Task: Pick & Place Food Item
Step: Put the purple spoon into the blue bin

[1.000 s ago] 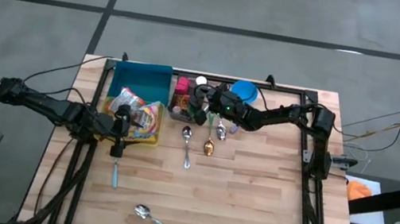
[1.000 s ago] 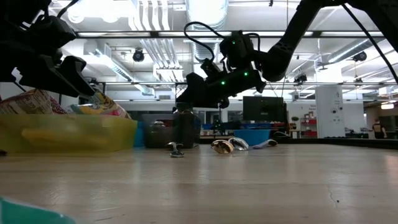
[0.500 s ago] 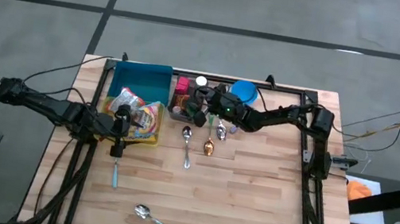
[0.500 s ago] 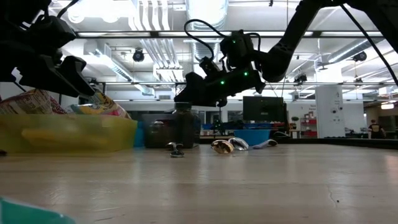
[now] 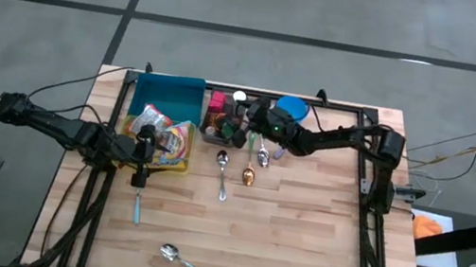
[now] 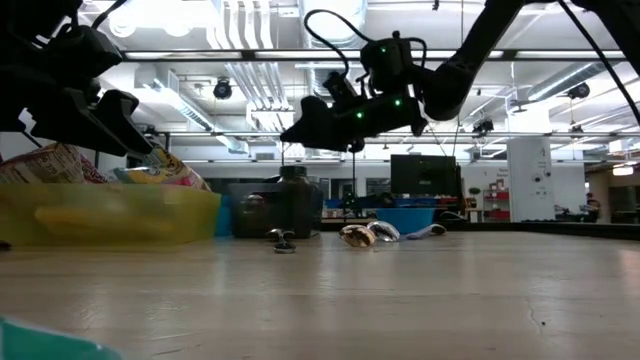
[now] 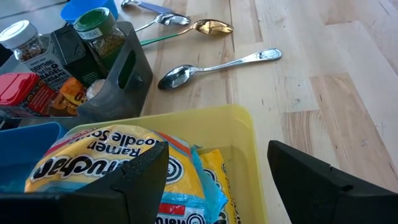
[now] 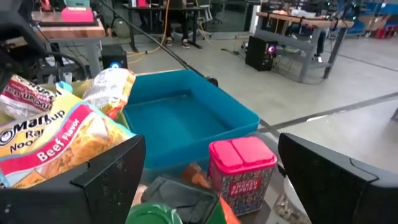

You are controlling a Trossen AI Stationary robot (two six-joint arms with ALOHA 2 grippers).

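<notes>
Ramen noodle packets (image 7: 106, 163) lie in a yellow bin (image 7: 208, 116) at the table's left, also seen from above as packets (image 5: 166, 136). My left gripper (image 7: 230, 180) hovers open over the bin's near right part, its fingers either side of a packet and clear of it; from above it is the left gripper (image 5: 143, 159). My right gripper (image 8: 211, 186) hangs open and holds nothing above a dark caddy (image 5: 218, 126) of spice jars; across the table it shows as the right gripper (image 6: 292, 134). It points toward a blue bin (image 8: 180, 124).
A pink-lidded jar (image 8: 242, 165) and a green-lidded jar (image 7: 93, 22) stand in the caddy. Several spoons (image 5: 223, 174) lie mid-table, and one more spoon (image 5: 184, 261) lies near the front edge. A blue bowl (image 5: 291, 108) sits at the back. The table's near right is bare wood.
My right gripper has risen above the caddy and tipped closer to level, staying open. My left gripper has kept still.
</notes>
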